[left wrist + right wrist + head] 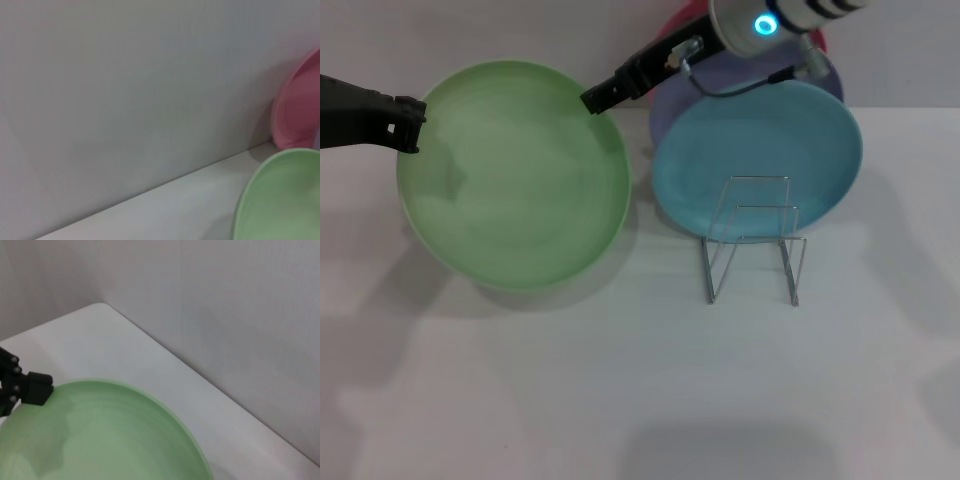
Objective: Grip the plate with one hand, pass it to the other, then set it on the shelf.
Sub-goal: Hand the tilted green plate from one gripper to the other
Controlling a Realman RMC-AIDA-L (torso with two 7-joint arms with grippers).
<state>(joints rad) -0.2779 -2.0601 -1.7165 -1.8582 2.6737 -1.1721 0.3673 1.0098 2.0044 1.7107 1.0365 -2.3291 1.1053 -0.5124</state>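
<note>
The plate [515,190], pale green and round, is held up off the tabletop [620,400] toward its far left corner, its face turned to the head camera and its shadow lying below it. Both end effectors meet its rim at separate points. The left end effector [410,125] is at the rim's left side and appears clamped on it; the right end effector [595,98], at the end of the arm with the blue ring, touches the upper right of the rim. Whether that right one has closed on the rim I cannot tell, since its tip is small and seen end-on.

The shelf [755,240], a low wire rack, stands on the tabletop to the right of the plate, nearer the far edge than the near one, with a teal plate [760,160] leaning behind it and a purple plate [760,80] behind that. The rack therefore lies on the right arm's side, so the handover suits the placement.

The right wrist view shows the left end effector [30,389] sitting right on the green rim [125,440], a contact the head view shows less plainly. The left wrist view shows only an arc of the green plate [280,200] and a pink plate [300,110] leaning at the back wall.
</note>
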